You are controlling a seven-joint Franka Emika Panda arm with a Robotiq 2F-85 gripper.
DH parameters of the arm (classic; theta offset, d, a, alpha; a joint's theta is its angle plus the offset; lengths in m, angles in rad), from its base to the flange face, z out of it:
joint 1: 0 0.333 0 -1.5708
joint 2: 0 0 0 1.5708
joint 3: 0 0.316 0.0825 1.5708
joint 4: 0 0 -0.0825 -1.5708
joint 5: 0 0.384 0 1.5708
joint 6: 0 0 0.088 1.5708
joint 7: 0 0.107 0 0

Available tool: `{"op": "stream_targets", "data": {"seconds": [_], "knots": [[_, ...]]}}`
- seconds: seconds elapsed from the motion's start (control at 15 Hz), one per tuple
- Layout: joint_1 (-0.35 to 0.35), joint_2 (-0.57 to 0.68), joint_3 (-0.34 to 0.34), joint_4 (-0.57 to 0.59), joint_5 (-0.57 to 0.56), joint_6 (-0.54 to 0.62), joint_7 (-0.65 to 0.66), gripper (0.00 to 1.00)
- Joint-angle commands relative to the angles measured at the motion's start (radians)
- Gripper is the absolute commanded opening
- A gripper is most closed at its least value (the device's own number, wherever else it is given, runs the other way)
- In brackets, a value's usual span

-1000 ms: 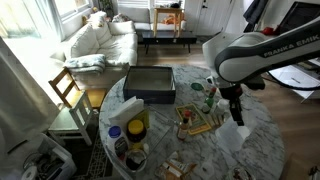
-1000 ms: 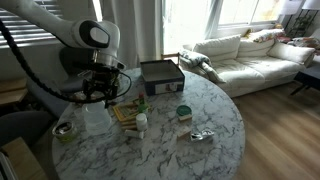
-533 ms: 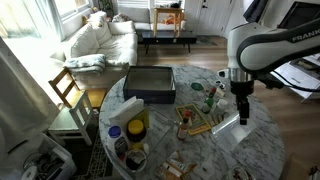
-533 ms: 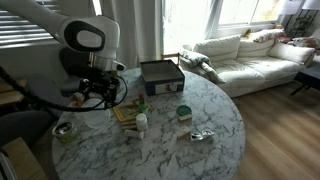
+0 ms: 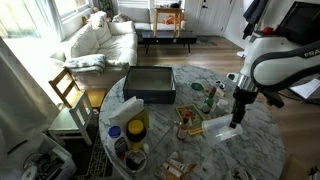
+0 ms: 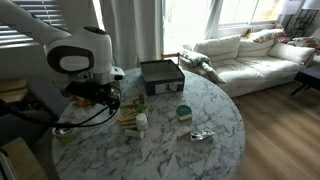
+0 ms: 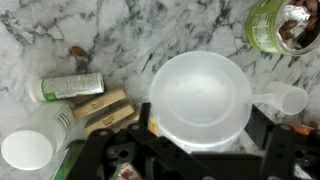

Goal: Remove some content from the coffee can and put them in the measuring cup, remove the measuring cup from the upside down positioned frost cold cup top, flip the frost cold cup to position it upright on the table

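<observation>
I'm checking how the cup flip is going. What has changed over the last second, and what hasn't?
The arm has come down a little toward the table. The gripper, still clamped on the frost cold cup, has tipped it from standing to lying nearly on its side above the table. Nothing was let go. The black box and the yellow container stayed put.

coffee can [image 7: 288, 25] cropped, frost cold cup [image 7: 200, 95] part-hidden

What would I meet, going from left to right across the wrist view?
From the left: white bottle → wooden blocks → frosted cup → measuring cup.
</observation>
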Motion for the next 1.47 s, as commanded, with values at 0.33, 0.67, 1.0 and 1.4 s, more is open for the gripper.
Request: {"op": "stream_targets", "data": {"seconds": [0.33, 0.67, 1.0, 1.4], "knots": [[-0.004, -0.06, -0.031, -0.098, -0.073, 0.059, 0.013, 1.0], [-0.007, -0.043, -0.024, -0.093, -0.192, 0.031, 0.101, 1.0], [0.004, -0.049, -0.021, -0.09, -0.199, 0.008, 0.161, 1.0], [0.009, -0.067, 0.025, -0.064, -0.206, 0.018, 0.517, 1.0]]}}
